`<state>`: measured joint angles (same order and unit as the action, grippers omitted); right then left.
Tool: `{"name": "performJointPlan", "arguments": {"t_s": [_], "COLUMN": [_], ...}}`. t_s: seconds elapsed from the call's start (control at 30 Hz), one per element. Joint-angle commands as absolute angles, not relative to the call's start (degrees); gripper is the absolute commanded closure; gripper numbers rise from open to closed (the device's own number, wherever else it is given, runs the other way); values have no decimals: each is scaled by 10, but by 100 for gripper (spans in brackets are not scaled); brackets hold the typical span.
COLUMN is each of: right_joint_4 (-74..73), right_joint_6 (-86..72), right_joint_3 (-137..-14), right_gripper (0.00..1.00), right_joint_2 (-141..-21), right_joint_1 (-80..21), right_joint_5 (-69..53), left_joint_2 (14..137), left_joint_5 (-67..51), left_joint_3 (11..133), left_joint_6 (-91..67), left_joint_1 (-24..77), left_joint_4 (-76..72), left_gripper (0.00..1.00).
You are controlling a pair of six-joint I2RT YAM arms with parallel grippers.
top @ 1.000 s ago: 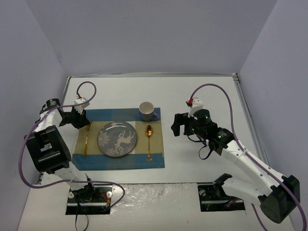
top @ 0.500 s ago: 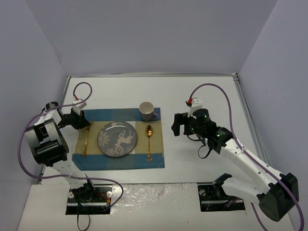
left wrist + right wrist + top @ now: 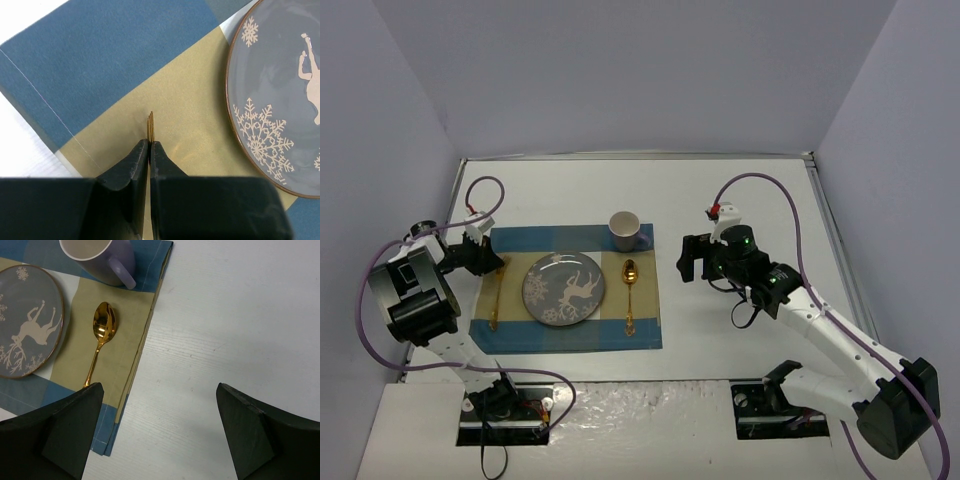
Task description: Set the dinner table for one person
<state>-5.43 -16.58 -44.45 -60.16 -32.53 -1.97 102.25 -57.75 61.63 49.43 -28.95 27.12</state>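
On the white dinner table (image 3: 750, 200) lies a blue-and-tan placemat (image 3: 570, 338). A grey deer plate (image 3: 564, 288) sits on its middle, a gold spoon (image 3: 630, 295) to the plate's right, and a lilac mug (image 3: 626, 231) at the far right corner. A gold fork (image 3: 493, 302) lies left of the plate. My left gripper (image 3: 490, 262) is low over the fork's far end. In the left wrist view it (image 3: 150, 142) is shut, and the fork tines (image 3: 150, 124) stick out just past its tips. My right gripper (image 3: 688, 260) hangs open over bare table (image 3: 240, 315) right of the placemat (image 3: 135, 340).
Grey walls close the table in at the back and on both sides. The arm bases stand at the near edge. The right wrist view shows the spoon (image 3: 100, 337), the mug (image 3: 102, 260) and the plate (image 3: 27, 322) left of my open right gripper (image 3: 160, 390).
My left gripper has come down a little. The right arm has stayed where it was.
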Motion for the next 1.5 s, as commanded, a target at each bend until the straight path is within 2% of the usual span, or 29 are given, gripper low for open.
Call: {"name": "performJointPlan", "arguments": {"t_s": [0.0,0.47,0.57,0.7,0.9,1.13,1.3,1.47], "right_joint_4": [-33,-33,-33,-32,-31,-30,-31,-31], "right_joint_6": [-162,-162,-162,-162,-162,-163,-166,-169], "right_joint_3": [-446,-442,-442,-441,-439,-438,-438,-437], "right_gripper": [8,8,8,8,8,8,8,7], "right_joint_2": [-598,-595,-594,-593,-587,-577,-564,-549], "right_joint_1": [-319,-318,-317,-317,-317,-317,-315,-314], "right_joint_5": [-25,-28,-29,-30,-34,-36,-37,-24], "left_joint_2": [997,999,997,981,943,784,626,547], "left_joint_5": [-608,-598,-596,-600,-582,-393,-201,-133], "left_joint_3": [614,592,588,587,579,524,487,475], "left_joint_6": [497,463,453,433,365,126,61,20], "left_joint_1": [-298,-321,-323,-323,-323,-311,-254,-202], "left_joint_4": [228,187,175,156,104,-22,65,171], "left_gripper": [100,93,89,73,67,59,48,31]}}
